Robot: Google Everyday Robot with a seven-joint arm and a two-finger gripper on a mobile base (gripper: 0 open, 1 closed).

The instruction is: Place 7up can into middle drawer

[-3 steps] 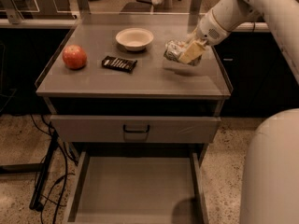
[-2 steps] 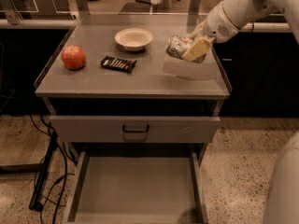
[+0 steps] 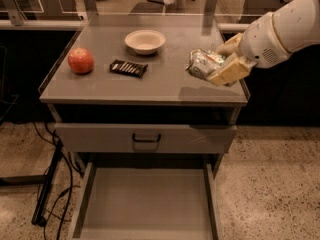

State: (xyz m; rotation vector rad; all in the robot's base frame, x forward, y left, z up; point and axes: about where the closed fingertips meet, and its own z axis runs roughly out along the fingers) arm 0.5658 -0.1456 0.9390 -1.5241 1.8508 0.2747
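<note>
While clamped on 7up can [image 3: 201, 64], pincer [image 3: 216, 63] hovers over right of tabletop [image 3: 150, 86], middle drawer [image 3: 145, 204] open below.

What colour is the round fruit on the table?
Red round apple, camera view; gripper holds the silvery crinkled can over the table's right side.

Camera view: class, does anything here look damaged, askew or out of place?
Yes: the 7up can, gripped sideways by the tool above the cabinet top on its right side, has wrinkled, dented sides. Nothing else stands out.
</note>
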